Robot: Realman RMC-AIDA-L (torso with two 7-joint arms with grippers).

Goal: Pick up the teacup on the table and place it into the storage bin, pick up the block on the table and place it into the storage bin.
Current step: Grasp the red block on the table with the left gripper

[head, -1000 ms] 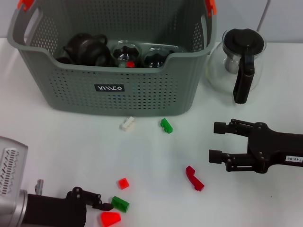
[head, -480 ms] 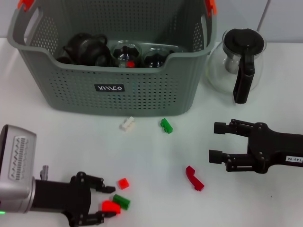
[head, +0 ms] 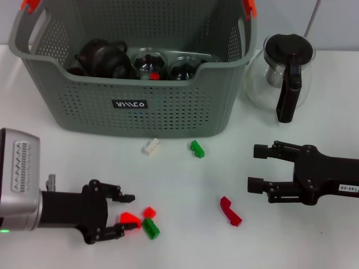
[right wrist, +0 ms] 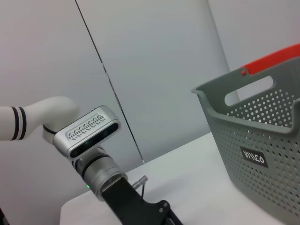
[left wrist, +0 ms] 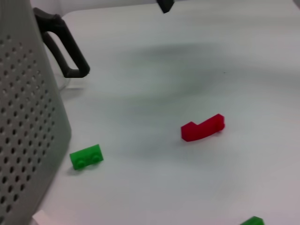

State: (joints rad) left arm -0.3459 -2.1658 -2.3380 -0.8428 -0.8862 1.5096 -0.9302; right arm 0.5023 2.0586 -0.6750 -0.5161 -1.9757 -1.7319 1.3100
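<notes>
1. The work surface is a white table [head: 185, 185] set against a pale grey wall. The storage bin [head: 134, 106] stands at the far side, with a glass pot [head: 283, 73] just beside it on the robot's right.
2. The bin already holds dark teaware; no teacup is visible on the table itself.
3. The left gripper [head: 128, 212] lies low over the near left part of the table. Its fingers are spread apart, with a red block [head: 130, 218] lying between the tips. One tip appears to touch the block, but no grasp is made.
4. A small red block [head: 148, 212] and a green block [head: 150, 228] lie just beside the first red block, close enough to be knocked during closure.
5. The right gripper [head: 257, 167] hovers over the right side of the table, fingers apart and holding nothing.
6. Other loose pieces are a white block [head: 150, 147] and a second green block [head: 197, 148] near the bin front, and a dark red bent block [head: 230, 211] between the two grippers.
7. Handling judgement: the blocks look like light, rigid, smooth plastic. They should not deform but may slip or skid, so grip across the flat side faces.
8. Orientation: the red block's long axis appears to run left to right, toward the left gripper. The green block lies diagonally.
</notes>
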